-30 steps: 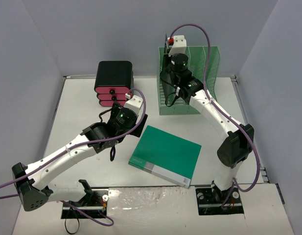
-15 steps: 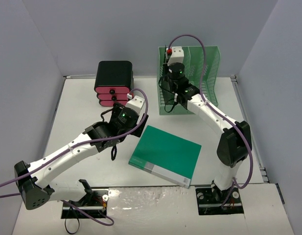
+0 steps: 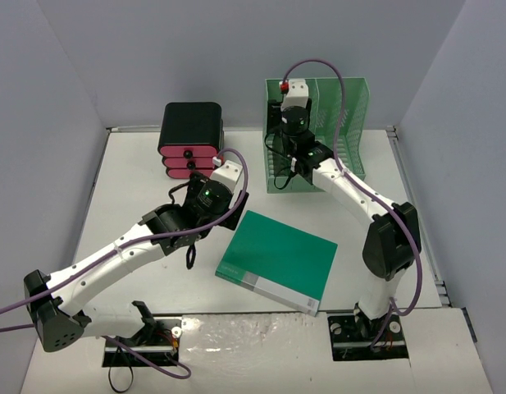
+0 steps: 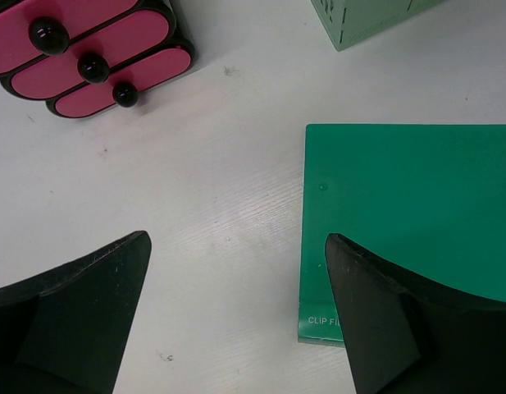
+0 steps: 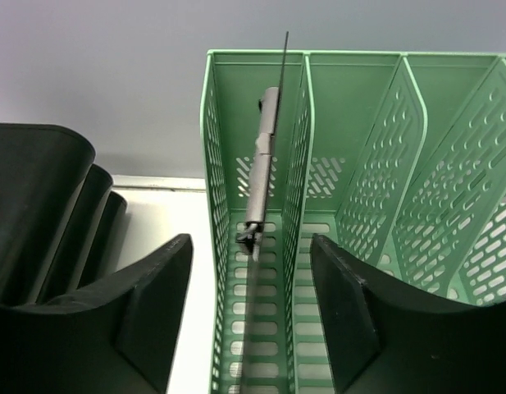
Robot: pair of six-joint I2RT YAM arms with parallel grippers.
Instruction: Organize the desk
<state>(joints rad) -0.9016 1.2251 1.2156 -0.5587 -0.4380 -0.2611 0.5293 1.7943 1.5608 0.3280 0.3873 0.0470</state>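
**Hovering hands, nothing gripped**

The left hand [image 4: 236, 238] hangs with its fingers spread wide and holds nothing. One finger sits above the near corner of a flat green rectangular clip file [image 3: 277, 258], the other above bare surface. The right hand [image 5: 251, 246] is parted too, its fingers on either side of the leftmost slot of a pale green perforated plastic file rack [image 5: 359, 164]. A thin dark board with a metal clip [image 5: 265, 164] stands edge-on in that slot, with a gap to each finger. The large white matte bench [image 3: 138, 172] lies flat between pale grey walls. It carries the rack at its far edge, a black chest of pink drawers [image 3: 191, 139] left of the rack, and the file near the middle.
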